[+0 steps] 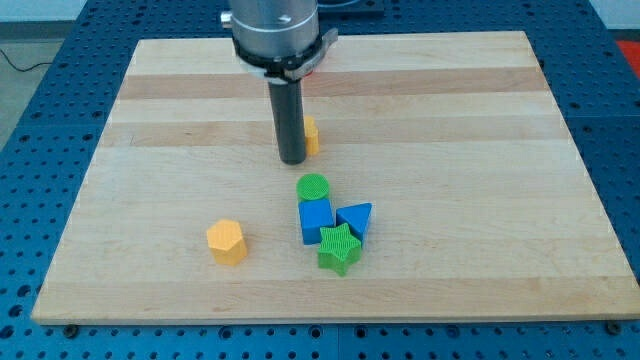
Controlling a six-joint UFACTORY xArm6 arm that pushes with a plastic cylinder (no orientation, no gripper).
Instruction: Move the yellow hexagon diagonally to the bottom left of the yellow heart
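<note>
A dark rod hangs over a pale wooden board [450, 120], its tip [292, 160] resting near the board's centre. The rod hides most of the yellow heart [312, 135], which peeks out at the tip's 2 o'clock, just beside or touching it; its shape cannot be made out from the sliver on show. The arm's grey housing [275, 30] is cut off by the view's top edge. There are no fingers or jaws to be spread or pressed together: the arm ends in the bare rod, which pinches nothing.

The yellow hexagon [227, 241] sits alone at the tip's 7 o'clock, well apart from the heart and from the other blocks. It is a chunky 6-sided prism with a ribbed, printed-looking surface.

At the tip's 5 o'clock, 4 blocks huddle together. A green cylinder [312, 186], its round top finely ridged, stands just above a blue cube [316, 219] and appears to touch it. A blue triangle [356, 218] lies at the cube's 3 o'clock, partly screened by a green star [339, 248], which presses against both blue pieces from 6 o'clock.

The board shows broad lengthwise planks of light and darker grain. It rests on a blue perforated table [40, 120], whose outer parts run out of frame.
</note>
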